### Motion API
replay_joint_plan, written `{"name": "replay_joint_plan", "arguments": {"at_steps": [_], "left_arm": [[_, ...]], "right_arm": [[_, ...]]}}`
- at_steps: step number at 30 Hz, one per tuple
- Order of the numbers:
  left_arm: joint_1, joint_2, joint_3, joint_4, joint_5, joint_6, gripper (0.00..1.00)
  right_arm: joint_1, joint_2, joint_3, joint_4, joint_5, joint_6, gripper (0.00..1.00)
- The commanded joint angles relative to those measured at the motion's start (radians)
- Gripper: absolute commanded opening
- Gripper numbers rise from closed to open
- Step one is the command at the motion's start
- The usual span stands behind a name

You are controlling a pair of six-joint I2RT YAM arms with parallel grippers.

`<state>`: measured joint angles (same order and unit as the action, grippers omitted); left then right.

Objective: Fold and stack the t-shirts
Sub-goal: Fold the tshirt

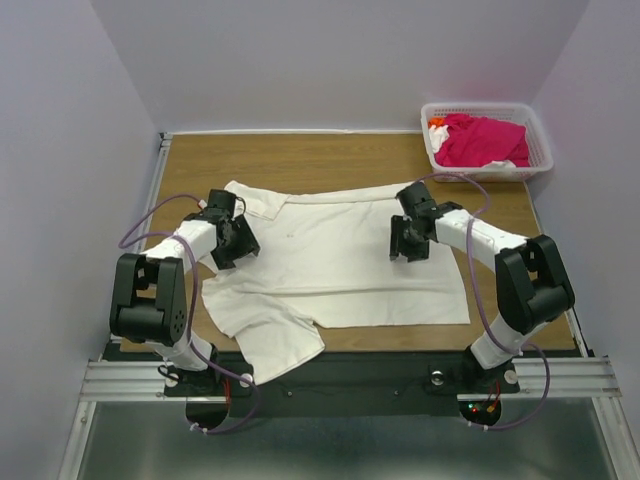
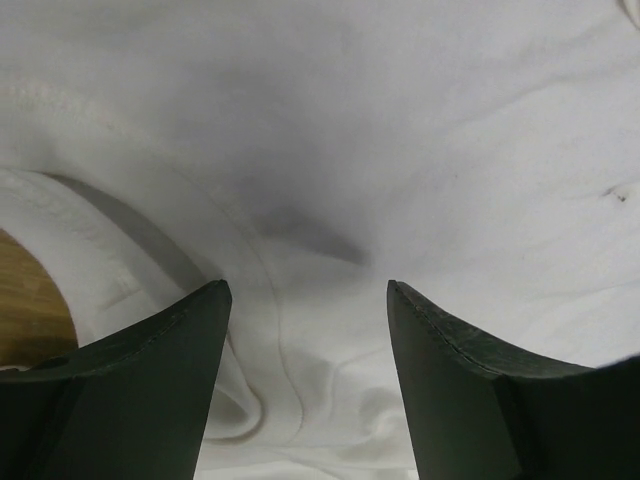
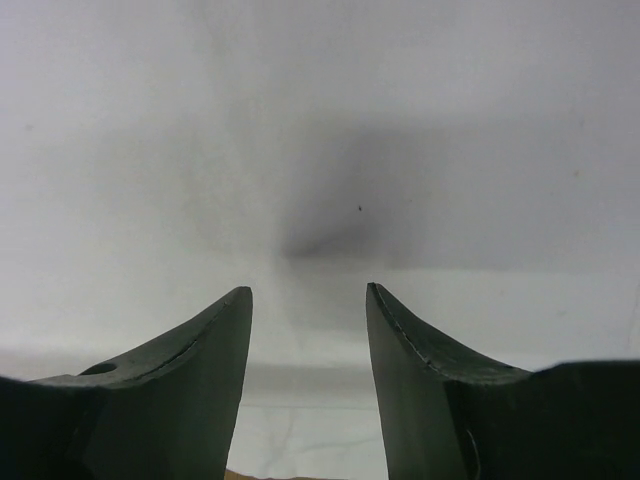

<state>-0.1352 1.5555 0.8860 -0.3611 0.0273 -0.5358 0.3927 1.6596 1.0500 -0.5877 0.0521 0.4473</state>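
Note:
A large off-white t-shirt (image 1: 340, 260) lies spread on the wooden table (image 1: 300, 155), collar at the middle of the left side, one sleeve hanging over the front edge at the left. My left gripper (image 1: 243, 245) is open just above its left side, over wrinkled cloth and a seam (image 2: 300, 330). My right gripper (image 1: 405, 247) is open just above the shirt's flat right part (image 3: 320, 150). Neither holds anything. A magenta-pink t-shirt (image 1: 480, 140) lies bunched in the white lattice basket (image 1: 538, 130) at the back right.
A small orange thing (image 1: 436, 123) shows at the basket's left corner. Bare wood (image 2: 25, 310) shows beside the shirt's left edge. Pale walls close in the table at the left, back and right.

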Motion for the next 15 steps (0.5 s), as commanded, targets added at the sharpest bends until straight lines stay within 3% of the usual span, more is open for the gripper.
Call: {"name": "replay_joint_plan", "arguments": {"at_steps": [1,8,10,15], "left_arm": [[0.046,-0.049,0.111,-0.073,-0.010,-0.010,0.77],[0.128,0.095,0.390,0.030,-0.015,0.072,0.80],[0.167,0.167,0.433,0.065,0.014,0.085,0.69],[0.193,0.325,0.573,0.088,0.028,0.129,0.67]], "right_arm": [[-0.006,-0.067,0.115,0.003,0.040,-0.025,0.56],[-0.086,0.011,0.280,0.006,0.019,-0.042,0.56],[-0.095,0.035,0.298,0.012,0.002,-0.041,0.56],[-0.095,0.057,0.315,0.023,-0.024,-0.033,0.55]]}}
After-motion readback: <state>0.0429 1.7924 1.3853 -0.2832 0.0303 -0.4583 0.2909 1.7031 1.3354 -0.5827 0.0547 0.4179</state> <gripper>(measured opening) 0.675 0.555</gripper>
